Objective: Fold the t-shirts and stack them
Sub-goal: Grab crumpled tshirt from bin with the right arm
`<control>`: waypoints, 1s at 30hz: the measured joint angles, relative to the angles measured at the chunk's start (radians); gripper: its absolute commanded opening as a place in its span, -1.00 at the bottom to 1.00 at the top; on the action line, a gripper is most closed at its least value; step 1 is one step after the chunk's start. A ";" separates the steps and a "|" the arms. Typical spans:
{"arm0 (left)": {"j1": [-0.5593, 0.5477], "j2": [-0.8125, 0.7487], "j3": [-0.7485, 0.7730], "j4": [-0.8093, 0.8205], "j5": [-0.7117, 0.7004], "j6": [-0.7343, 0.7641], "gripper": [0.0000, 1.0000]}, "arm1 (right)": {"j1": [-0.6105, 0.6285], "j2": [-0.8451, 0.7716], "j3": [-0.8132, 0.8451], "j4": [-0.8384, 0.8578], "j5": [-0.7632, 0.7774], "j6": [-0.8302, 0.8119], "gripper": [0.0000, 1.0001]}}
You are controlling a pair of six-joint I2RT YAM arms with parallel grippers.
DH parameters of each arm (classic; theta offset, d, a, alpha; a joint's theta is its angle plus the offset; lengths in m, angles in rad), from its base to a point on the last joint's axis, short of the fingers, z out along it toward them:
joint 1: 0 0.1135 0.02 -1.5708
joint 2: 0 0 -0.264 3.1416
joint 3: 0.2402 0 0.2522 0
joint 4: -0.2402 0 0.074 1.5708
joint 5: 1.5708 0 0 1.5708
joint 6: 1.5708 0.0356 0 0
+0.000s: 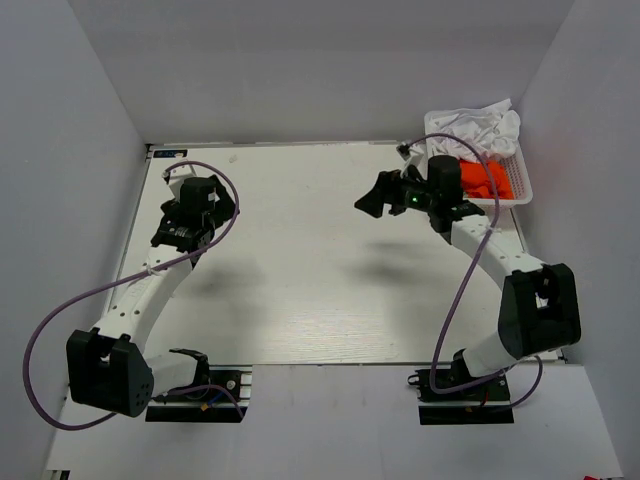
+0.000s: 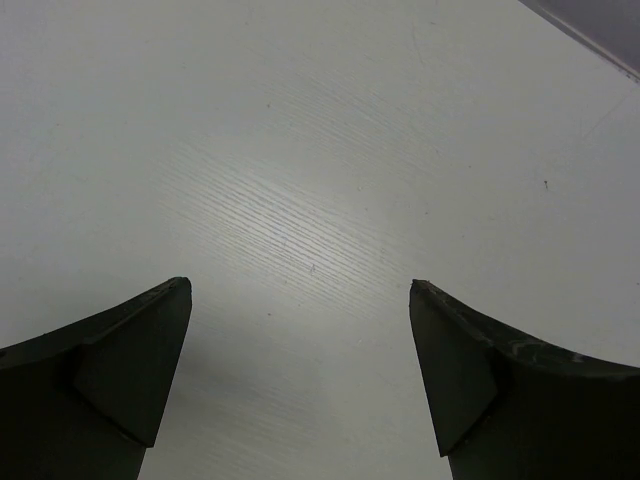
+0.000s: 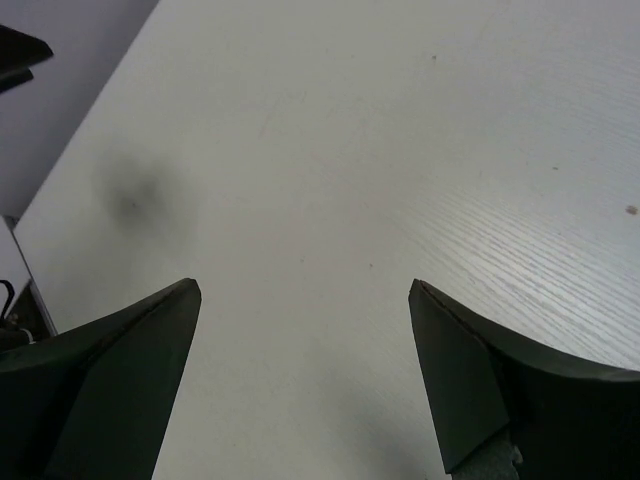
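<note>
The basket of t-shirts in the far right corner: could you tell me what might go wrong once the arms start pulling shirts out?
The white t-shirts are bunched beside the orange-red t-shirt and spill past the basket rim, so one pull may drag several, or the basket.
The right arm's purple cable loops over the basket and could snag.
The left gripper sits far off, likely leaving the right gripper alone.

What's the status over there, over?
Left tool open, empty. Right tool open, empty, near basket. Orange-red t-shirt and white t-shirts heaped in basket, unfolded. No obstruction seen.
</note>
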 measured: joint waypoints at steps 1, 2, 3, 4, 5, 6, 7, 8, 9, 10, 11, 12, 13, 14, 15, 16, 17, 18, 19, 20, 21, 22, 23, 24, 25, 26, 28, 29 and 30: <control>0.000 0.000 0.000 0.001 -0.003 0.000 0.99 | 0.021 0.015 0.002 -0.005 0.017 -0.012 0.81; 0.000 0.000 0.000 0.001 -0.005 0.003 0.99 | 0.034 0.027 0.002 -0.015 0.035 -0.019 0.81; 0.000 0.000 0.000 0.001 -0.006 0.005 0.99 | 0.044 0.038 0.004 -0.030 0.059 -0.033 0.81; 0.000 0.000 0.000 0.001 -0.007 0.008 0.99 | 0.049 0.045 0.011 -0.055 0.097 -0.048 0.81; 0.000 0.000 0.000 0.002 -0.007 0.011 0.99 | 0.057 0.055 0.029 -0.084 0.159 -0.067 0.81; 0.000 0.001 0.000 0.004 -0.008 0.016 0.99 | 0.063 0.061 0.047 -0.101 0.212 -0.084 0.81; 0.000 0.003 0.000 0.007 -0.009 0.019 0.99 | 0.069 0.068 0.071 -0.122 0.294 -0.101 0.81; 0.000 0.005 0.000 0.013 -0.012 0.024 0.99 | 0.074 0.075 0.099 -0.139 0.378 -0.118 0.81; 0.000 0.009 0.000 0.019 -0.017 0.027 0.99 | 0.077 0.084 0.130 -0.148 0.458 -0.129 0.81; 0.000 0.014 0.000 0.025 -0.021 0.031 0.99 | 0.077 0.095 0.167 -0.163 0.541 -0.129 0.81; 0.000 0.021 0.000 0.028 -0.025 0.034 0.99 | 0.075 0.110 0.202 -0.168 0.612 -0.129 0.81; 0.000 0.028 0.000 0.032 -0.028 0.035 0.99 | 0.071 0.128 0.241 -0.175 0.682 -0.126 0.81; 0.000 0.035 0.000 0.035 -0.030 0.037 0.99 | 0.066 0.147 0.273 -0.177 0.747 -0.126 0.81; 0.000 0.041 0.000 0.040 -0.031 0.038 0.99 | 0.060 0.171 0.307 -0.178 0.824 -0.132 0.81; 0.000 0.047 0.000 0.047 -0.032 0.039 0.99 | 0.053 0.197 0.340 -0.183 0.885 -0.138 0.81; 0.000 0.052 0.000 0.053 -0.032 0.039 0.99 | 0.045 0.225 0.371 -0.192 0.935 -0.140 0.81; 0.000 0.055 0.000 0.058 -0.032 0.040 0.99 | 0.034 0.258 0.407 -0.208 0.975 -0.140 0.81; 0.000 0.055 -0.002 0.065 -0.032 0.042 0.99 | 0.021 0.286 0.442 -0.233 0.983 -0.138 0.81; 0.000 0.055 -0.003 0.072 -0.032 0.042 0.99 | 0.005 0.313 0.472 -0.261 0.978 -0.136 0.81; 0.000 0.055 -0.004 0.080 -0.032 0.043 0.99 | -0.014 0.338 0.504 -0.293 0.976 -0.129 0.81; 0.000 0.055 -0.004 0.085 -0.031 0.046 0.99 | -0.034 0.365 0.541 -0.335 0.975 -0.117 0.81; 0.000 0.055 -0.004 0.091 -0.031 0.047 0.99 | -0.059 0.397 0.581 -0.368 0.976 -0.103 0.78; 0.000 0.057 -0.004 0.097 -0.031 0.050 0.99 | -0.082 0.418 0.612 -0.393 0.975 -0.089 0.78; 0.000 0.060 -0.004 0.102 -0.031 0.051 0.99 | -0.110 0.451 0.658 -0.432 0.964 -0.074 0.73; 0.001 0.064 -0.004 0.105 -0.031 0.054 0.99 | -0.137 0.477 0.695 -0.452 0.957 -0.059 0.73; 0.001 0.070 -0.004 0.106 -0.031 0.056 0.99 | -0.167 0.506 0.739 -0.481 0.948 -0.044 0.73; 0.001 0.089 -0.004 0.107 -0.031 0.061 0.99 | -0.230 0.558 0.816 -0.526 0.942 -0.017 0.73; 0.001 0.100 -0.004 0.106 -0.031 0.063 0.99 | -0.253 0.576 0.843 -0.546 0.942 -0.009 0.73; 0.001 0.111 -0.004 0.106 -0.031 0.066 0.99 | -0.278 0.594 0.868 -0.565 0.942 -0.003 0.73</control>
